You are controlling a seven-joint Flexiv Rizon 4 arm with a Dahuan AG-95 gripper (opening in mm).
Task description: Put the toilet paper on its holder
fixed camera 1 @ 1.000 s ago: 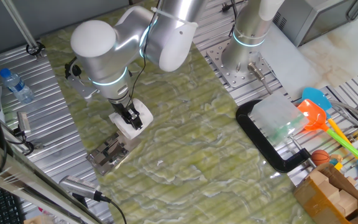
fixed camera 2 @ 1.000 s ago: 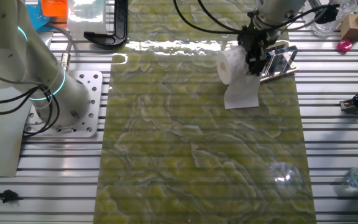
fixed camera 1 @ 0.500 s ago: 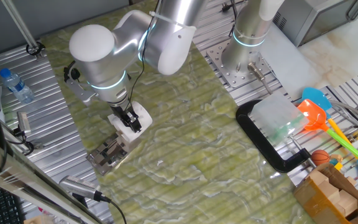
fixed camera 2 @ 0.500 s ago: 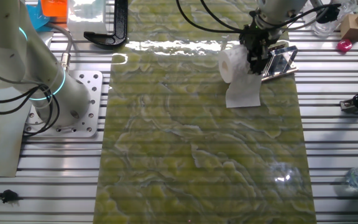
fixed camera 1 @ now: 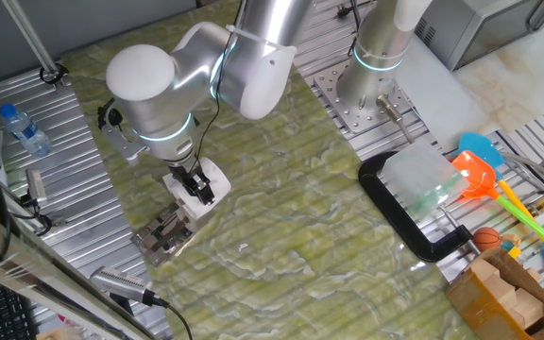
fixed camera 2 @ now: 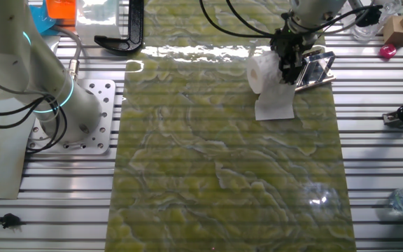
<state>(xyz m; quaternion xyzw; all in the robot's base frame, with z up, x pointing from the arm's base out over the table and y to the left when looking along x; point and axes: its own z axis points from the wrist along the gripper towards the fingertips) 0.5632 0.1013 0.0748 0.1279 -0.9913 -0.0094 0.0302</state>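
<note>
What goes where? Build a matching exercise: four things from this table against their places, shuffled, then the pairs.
1. plump white toilet paper roll
2. shiny silver metal holder
3. big black C-shaped clamp
4. clear plastic water bottle with blue cap

A. on the ribbed metal, off the green mat
B. in the black two-finger gripper
C. beside the held roll
D. across the mat's edge near orange toys

1-B, 2-C, 3-D, 4-A

- The glossy silver-and-white robot arm point(fixed camera 1: 217, 66) has fat rounded joint housings, with a white domed cap.
- Thin glowing cyan rings circle its joints.
- Black cables loop along its wrist.
- The small black two-finger gripper point(fixed camera 1: 197, 186) point(fixed camera 2: 288, 64) has dark, narrow fingers.
</note>
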